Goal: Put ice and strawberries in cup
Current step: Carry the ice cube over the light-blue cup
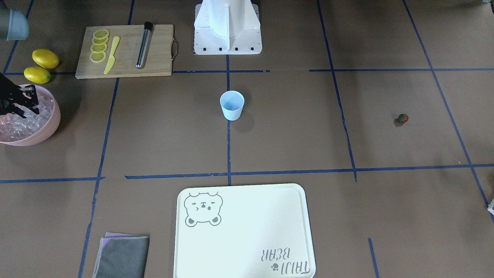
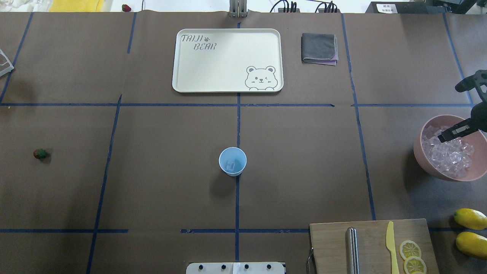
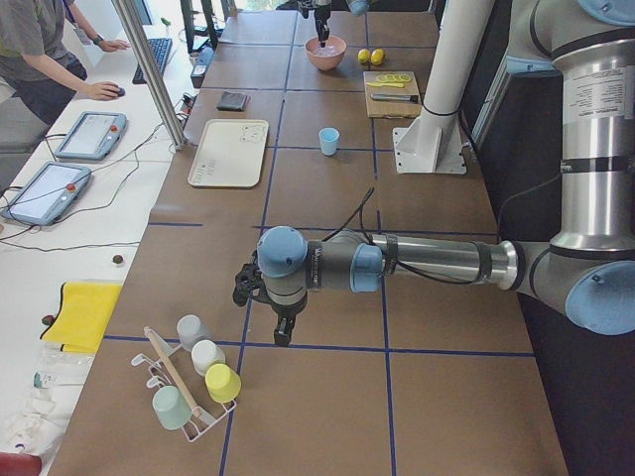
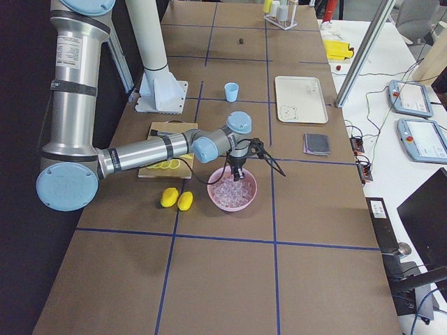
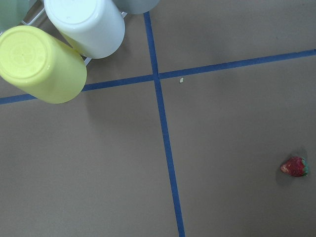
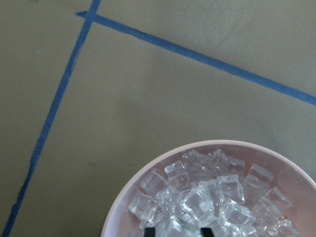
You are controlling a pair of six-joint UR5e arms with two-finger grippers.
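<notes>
Cup (image 2: 232, 161): upright, mid-tabletop.
Strawberry (image 2: 40, 153): lying alone, well left of the cup.
Ice (image 6: 207, 197): heaped in pink bowl (image 6: 123, 197), far right.
Right end effector (image 6: 178, 231): fingertips around a piece of ice, just above the heap.
Left end effector (image 3: 283, 332): beside cup rack (image 3: 189, 387); whether parted or closed, cannot tell.

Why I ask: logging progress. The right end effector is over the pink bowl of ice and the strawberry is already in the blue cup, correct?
No: the overhead view shows the strawberry lying on the table, far from the cup. The right end effector is over the pink bowl of ice.
</notes>
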